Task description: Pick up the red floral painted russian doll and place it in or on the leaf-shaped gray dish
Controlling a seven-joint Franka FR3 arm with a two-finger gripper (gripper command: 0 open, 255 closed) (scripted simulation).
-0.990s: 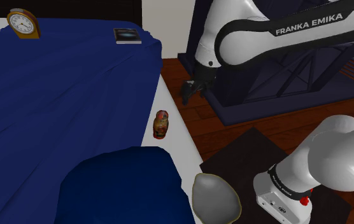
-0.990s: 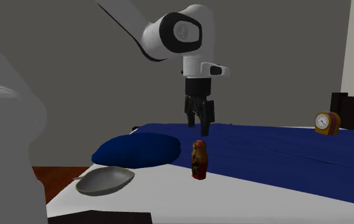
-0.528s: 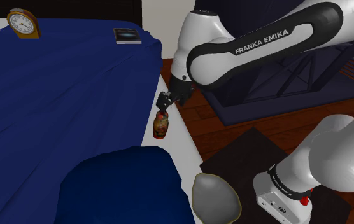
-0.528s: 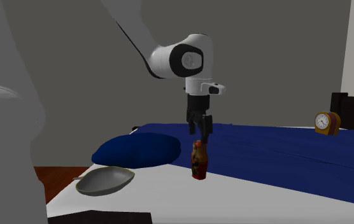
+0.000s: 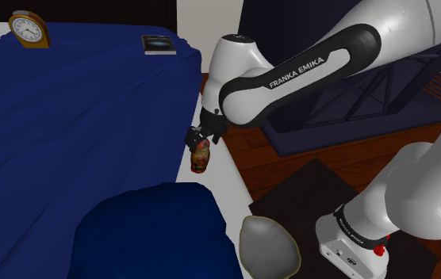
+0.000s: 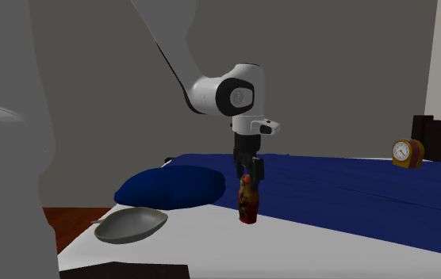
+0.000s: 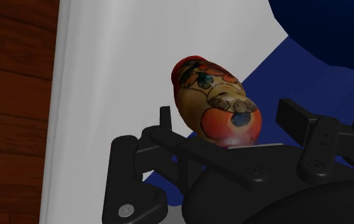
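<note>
Found the red floral doll upright on the white sheet of the bed, at the hem of the blue cover, well apart from the leaf-shaped grey dish. Located the dish on the same sheet, its near end cut off by the shoulder view's lower edge. Noted the gripper poised directly over the doll, likewise well apart from the dish. Recorded the fingers as open, one on each side of the doll's upper end, with a thin gap on both flanks in the wrist view and nothing clasped. Cannot make out the doll's head in the shoulder view, masked there by the black hand. Cannot judge the doll's footing from the wrist view, the far end being hidden by its own bulge. Logged a blue pillow just beside the dish, partly cut off by the same lower edge. Logged a small clock and a flat framed picture at the bed's end farthest from the dish, the picture's content too blurred to read.
</note>
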